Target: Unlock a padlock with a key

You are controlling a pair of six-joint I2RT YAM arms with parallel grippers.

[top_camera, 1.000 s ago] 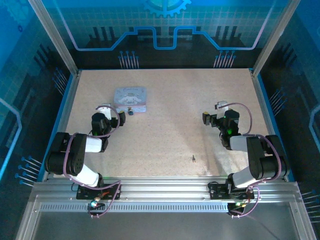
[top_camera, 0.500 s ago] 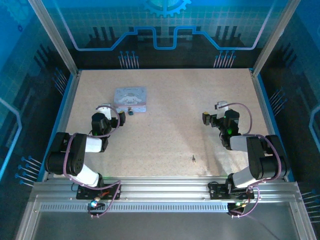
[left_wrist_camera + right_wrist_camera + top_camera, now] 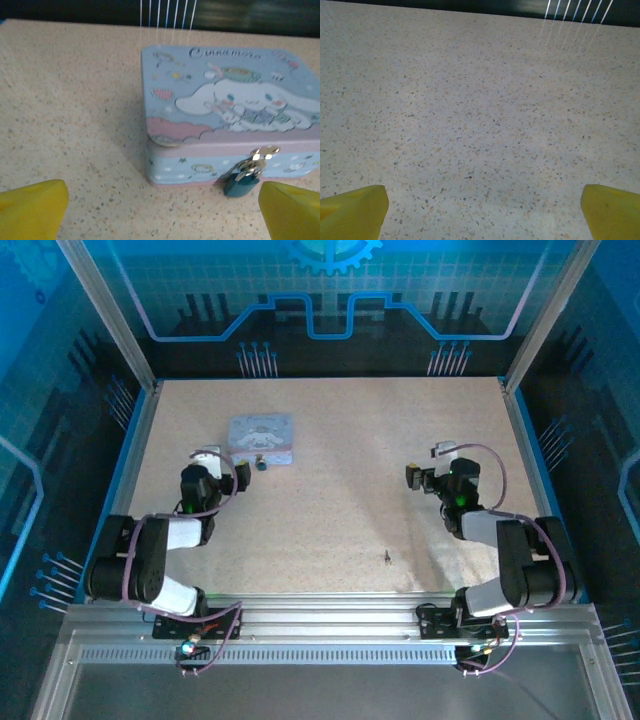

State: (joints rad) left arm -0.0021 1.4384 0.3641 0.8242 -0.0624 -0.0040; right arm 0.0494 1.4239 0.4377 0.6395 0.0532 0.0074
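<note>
A tin box (image 3: 220, 100) lettered "Cinnamoro" bears the padlock (image 3: 240, 183).

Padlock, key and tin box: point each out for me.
Small dark teal padlock (image 3: 239, 184), left wrist view, on its body.
Tiny dark metal key (image 3: 387, 558), top external view, on its middle.
Lavender cartoon-printed tin box (image 3: 200, 75), left wrist view, on its lid.

padlock (image 3: 240, 183) at tin box (image 3: 225, 100) front, key (image 3: 387, 558) nearer, rightward on table (image 3: 340, 490)

1. The tin box (image 3: 220, 100) — its right end is cut off by the frame edge.
2. The padlock (image 3: 240, 184) on the tin box's front — its shackle is partly hidden behind the clasp (image 3: 262, 152).
3. The key (image 3: 387, 558), well apart from the tin box, is too small to make out.
</note>
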